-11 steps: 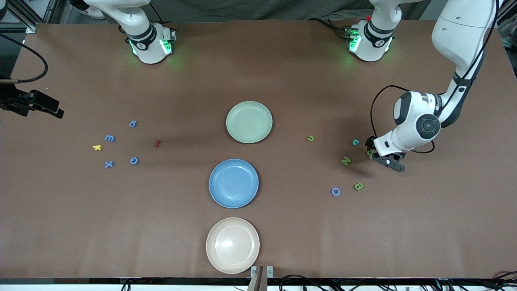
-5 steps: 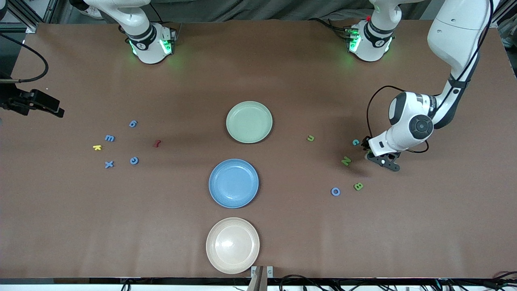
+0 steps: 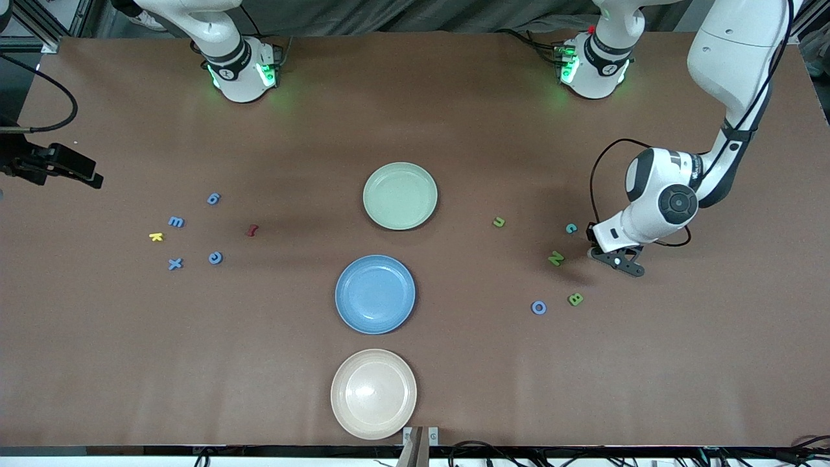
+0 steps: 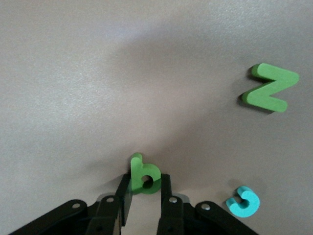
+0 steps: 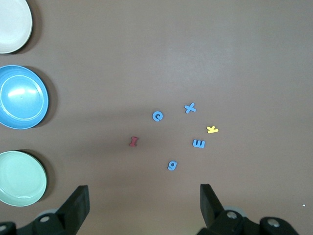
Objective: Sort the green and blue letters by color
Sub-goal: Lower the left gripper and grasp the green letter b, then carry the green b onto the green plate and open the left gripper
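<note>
The left pincer [image 4: 145, 196], low at the counter's left-arm end, pinches the green letter b [image 4: 143, 175], its stem pointing away, for the green plate [image 3: 400, 195] at the counter's middle; the right pincer [image 5: 142, 205] waits, spread.

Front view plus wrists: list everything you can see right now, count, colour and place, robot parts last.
Plates: 3, in a row mid-table; green farthest from the front camera, blue, cream nearest.
Blue letters: 4 at the right arm's end; an O and teal c at the left arm's end.
Green letters: u, N, B at the left arm's end; b in the left gripper.
Yellow letter: 1, beside the blue four.
Red letter: 1, same end.
Left gripper: shut on b at the table.
Right gripper: open, waiting above its end.
</note>
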Controlling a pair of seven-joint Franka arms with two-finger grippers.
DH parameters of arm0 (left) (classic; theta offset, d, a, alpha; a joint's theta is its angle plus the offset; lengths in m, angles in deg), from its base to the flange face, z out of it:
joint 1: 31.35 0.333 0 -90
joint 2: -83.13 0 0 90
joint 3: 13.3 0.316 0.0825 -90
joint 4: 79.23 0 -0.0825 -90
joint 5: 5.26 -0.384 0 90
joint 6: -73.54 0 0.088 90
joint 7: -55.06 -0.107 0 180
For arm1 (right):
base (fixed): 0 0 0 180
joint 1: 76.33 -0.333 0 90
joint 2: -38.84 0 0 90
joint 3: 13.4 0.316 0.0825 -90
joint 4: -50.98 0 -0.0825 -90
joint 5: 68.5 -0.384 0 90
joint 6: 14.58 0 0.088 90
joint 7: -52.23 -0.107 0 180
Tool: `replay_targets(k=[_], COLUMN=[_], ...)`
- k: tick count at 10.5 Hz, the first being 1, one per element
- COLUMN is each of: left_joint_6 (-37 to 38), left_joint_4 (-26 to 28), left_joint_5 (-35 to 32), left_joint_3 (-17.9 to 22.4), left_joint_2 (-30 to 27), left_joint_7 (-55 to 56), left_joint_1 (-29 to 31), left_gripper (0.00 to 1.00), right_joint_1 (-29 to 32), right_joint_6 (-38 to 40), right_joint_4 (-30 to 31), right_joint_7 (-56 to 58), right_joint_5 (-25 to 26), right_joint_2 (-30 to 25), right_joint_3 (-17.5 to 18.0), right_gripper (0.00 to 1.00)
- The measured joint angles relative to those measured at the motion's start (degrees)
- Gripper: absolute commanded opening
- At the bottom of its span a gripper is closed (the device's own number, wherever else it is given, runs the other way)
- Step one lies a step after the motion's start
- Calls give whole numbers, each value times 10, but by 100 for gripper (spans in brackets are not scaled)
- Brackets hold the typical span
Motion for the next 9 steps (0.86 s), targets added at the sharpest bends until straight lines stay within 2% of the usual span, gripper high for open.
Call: replay_targets(k=[4, 6, 9], left_joint_6=[9, 65, 127], left_joint_4=[-13, -46, -90], left_joint_5=[0, 0, 0], left_joint_3=[-4, -13, -57], left_joint_2=[-4, -21, -45], left_joint_7=[33, 47, 117], left_joint_1=[-17, -24, -47], left_gripper=[0, 0, 0], right_joint_1=[0, 0, 0], right_joint_6=[0, 0, 0], right_joint_4=[0, 0, 0], right_joint_7=[0, 0, 0], right_joint_5=[0, 0, 0], right_joint_2=[0, 0, 0], right_joint_3=[0, 0, -1], right_gripper=[100, 100, 100])
